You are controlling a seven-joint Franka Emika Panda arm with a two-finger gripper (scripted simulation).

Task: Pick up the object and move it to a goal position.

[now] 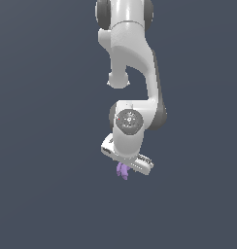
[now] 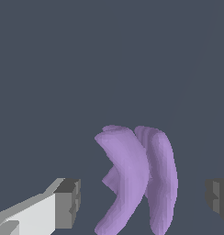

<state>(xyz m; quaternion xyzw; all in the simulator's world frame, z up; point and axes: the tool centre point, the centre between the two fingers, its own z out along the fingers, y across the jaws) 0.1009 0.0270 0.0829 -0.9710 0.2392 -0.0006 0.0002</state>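
Reading the wrist view from left to right, we meet first one grey pad point(image 2: 68, 203) on its white finger, then a strip of bare desk point(image 2: 109, 59), then the object point(image 2: 137, 179), then more bare desk, and last the other grey pad at the far edge. So our hand point(image 2: 143, 199) is spread wide, with the light-purple claw-like piece between the two pads and touching neither; clear gaps show on both sides of it. The piece sits a little nearer the first pad's side than the second, though not by much.

Its curved prongs run roughly crosswise to the line joining the pads, so its long axis lies across the closing direction and the narrow way faces the pads. We judge that this suits a pinch: closing should meet the prongs' flanks rather than their tips.

In the exterior view the arm hangs down from above with the hand point(image 1: 127, 168) low, and the object point(image 1: 123, 171) peeps out just beneath it. No desk edge or corner shows in either view, so we cannot place the piece against them. No goal marker is visible either.

We take the grasp as not yet made; what matters now is centring and closing.
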